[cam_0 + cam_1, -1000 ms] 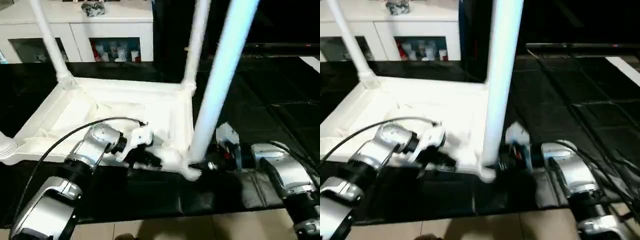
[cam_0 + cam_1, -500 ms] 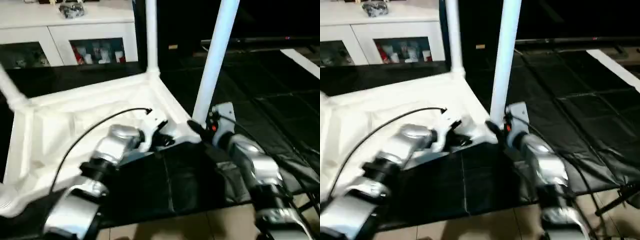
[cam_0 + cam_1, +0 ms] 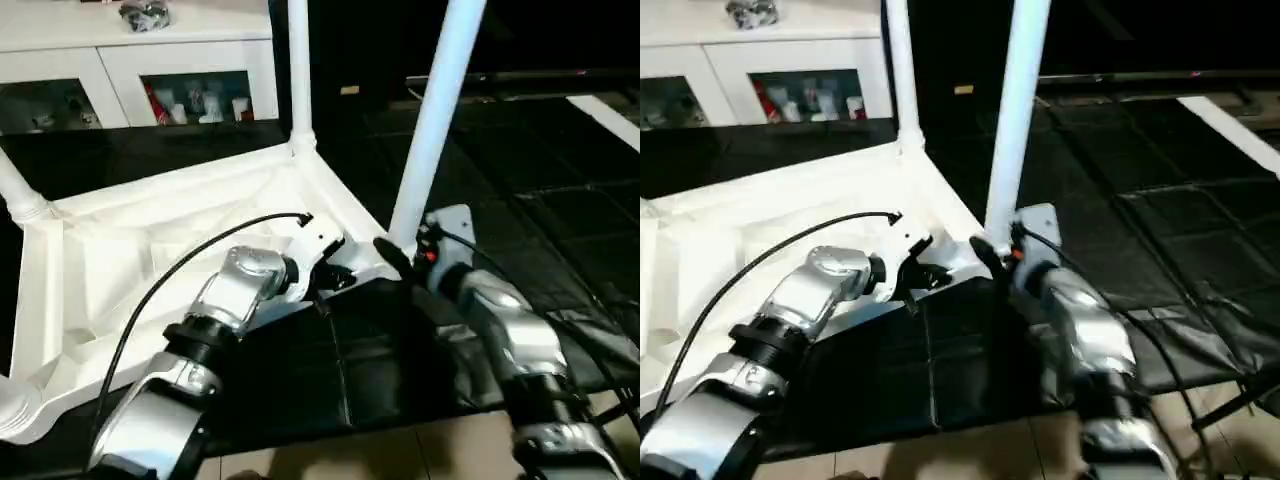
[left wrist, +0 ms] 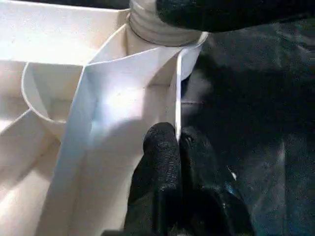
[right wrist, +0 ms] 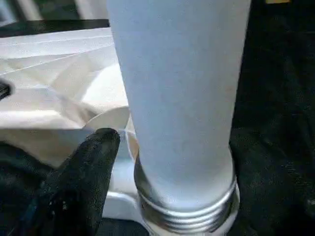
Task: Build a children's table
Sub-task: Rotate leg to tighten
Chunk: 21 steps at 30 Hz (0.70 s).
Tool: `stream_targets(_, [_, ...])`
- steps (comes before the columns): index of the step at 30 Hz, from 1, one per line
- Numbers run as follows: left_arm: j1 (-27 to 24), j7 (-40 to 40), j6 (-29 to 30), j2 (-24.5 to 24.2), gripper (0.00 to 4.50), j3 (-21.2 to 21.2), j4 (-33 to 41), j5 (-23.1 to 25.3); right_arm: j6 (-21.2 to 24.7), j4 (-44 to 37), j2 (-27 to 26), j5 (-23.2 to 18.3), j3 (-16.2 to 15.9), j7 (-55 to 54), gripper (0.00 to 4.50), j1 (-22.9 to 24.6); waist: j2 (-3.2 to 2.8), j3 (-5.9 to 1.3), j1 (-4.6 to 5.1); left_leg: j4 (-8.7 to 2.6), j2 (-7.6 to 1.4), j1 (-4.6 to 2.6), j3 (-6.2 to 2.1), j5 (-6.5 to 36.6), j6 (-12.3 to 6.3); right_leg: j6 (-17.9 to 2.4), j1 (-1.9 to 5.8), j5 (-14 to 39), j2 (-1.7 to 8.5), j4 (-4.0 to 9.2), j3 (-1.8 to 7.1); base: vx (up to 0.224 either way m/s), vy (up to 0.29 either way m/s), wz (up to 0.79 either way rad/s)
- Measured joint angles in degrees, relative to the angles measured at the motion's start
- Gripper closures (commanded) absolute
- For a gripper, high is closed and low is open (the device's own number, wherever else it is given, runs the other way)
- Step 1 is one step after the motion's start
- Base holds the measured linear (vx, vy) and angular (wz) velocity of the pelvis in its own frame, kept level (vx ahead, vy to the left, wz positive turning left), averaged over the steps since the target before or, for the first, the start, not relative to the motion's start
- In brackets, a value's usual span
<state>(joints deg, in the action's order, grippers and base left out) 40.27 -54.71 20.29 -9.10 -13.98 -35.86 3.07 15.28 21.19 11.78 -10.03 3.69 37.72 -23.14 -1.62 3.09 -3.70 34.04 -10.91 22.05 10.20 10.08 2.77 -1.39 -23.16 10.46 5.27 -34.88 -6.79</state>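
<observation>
Far-left corner: a leg stands in its socket; nearer, at the picture's lower left, another leg base shows at the front corner
Table top: upside down on the dark mat, ribbed underside up
Left hand: fingers pressed together, clamped on the thin side rim of the table top just beside the near right corner socket
Back leg: upright in the far right corner
Near leg: upright, its threaded base in the corner socket, part of the thread still above it
Right hand: fingers spread around that leg's base — whether they press it I cannot tell
Progress: legs show at all four corners — by my reading only the last one's tightening is left, then turning the table upright
</observation>
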Motion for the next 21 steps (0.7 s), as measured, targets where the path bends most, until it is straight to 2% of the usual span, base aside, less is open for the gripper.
stream_targets(1, [-0.18, -0.98, -0.91, -0.60, 4.50, -0.10, 0.00, -0.01, -0.57, -0.31, 1.00, -0.60, -0.22, 1.86, 0.38, 0.61, -0.02, 0.01, -0.10, 0.01, 0.00, 0.00, 0.00, 0.00, 0.00, 0.00, 0.00, 0.00, 0.00, 0.00, 0.00, 0.000, 0.000, 0.00])
stream_targets(2, [-0.42, -2.36, -2.06, -1.24, 4.50, -0.39, 0.00, -0.12, -0.90, -0.52, 2.35, -1.24, -0.42, 4.25, 0.11, 1.12, -0.09, 0.05, -0.22, 0.03, 0.00, 0.00, 0.00, 0.00, 0.00, 0.00, 0.00, 0.00, 0.00, 0.00, 0.00, 0.000, 0.000, 0.00])
stream_targets(4, [-1.03, -5.00, -4.26, -2.81, 4.50, -0.55, 0.00, -0.55, -0.97, -1.18, 4.84, -2.36, -0.85, 9.27, 0.03, 2.15, -0.21, 0.12, -0.50, 0.09, -0.03, 0.00, 0.00, 0.05, 0.08, -0.01, 0.01, -0.01, 0.00, -0.06, -0.01, 0.000, 0.000, 0.00])
stream_targets(8, [-1.36, -13.05, -7.20, -7.09, 4.50, -2.27, 0.33, -1.30, -0.93, -2.05, 9.52, -4.28, -2.00, 18.63, 0.03, 2.77, -0.64, 0.11, -1.32, 0.21, -0.07, -0.02, -0.01, 0.14, 0.25, -0.10, 0.04, -0.08, 0.00, -0.11, -0.03, 0.000, 0.000, 0.00])
stream_targets(12, [-1.94, -17.87, -9.04, -8.90, 4.50, -3.77, 0.79, -1.62, -0.53, -3.28, 12.09, -6.35, -2.48, 25.35, 0.03, 2.72, -0.65, 0.10, -2.37, 0.33, -0.11, -0.01, -0.01, 0.14, 0.24, -0.11, 0.12, -0.08, 0.00, -0.14, -0.07, 0.000, 0.000, 0.00])
stream_targets(16, [-1.93, -21.95, -12.45, -10.57, 4.50, -5.39, 0.66, -1.39, -0.39, -4.52, 15.29, -6.92, -6.71, 33.37, 0.03, 2.72, -0.65, 0.09, -2.99, 0.43, -0.09, 0.01, -0.01, 0.16, 0.20, -0.12, 0.21, -0.09, 0.02, -0.12, -0.05, 0.000, 0.000, 0.00])
stream_targets(21, [-1.93, -26.07, -15.81, -13.04, 4.50, -6.57, 0.60, -1.04, -1.65, -3.69, 15.82, -6.41, -8.95, 37.90, 0.03, 2.46, -0.64, 0.09, -3.15, 0.43, -0.11, -0.02, -0.01, 0.16, 0.20, -0.11, 0.20, -0.09, 0.02, -0.18, -0.06, 0.000, 0.000, 0.00])
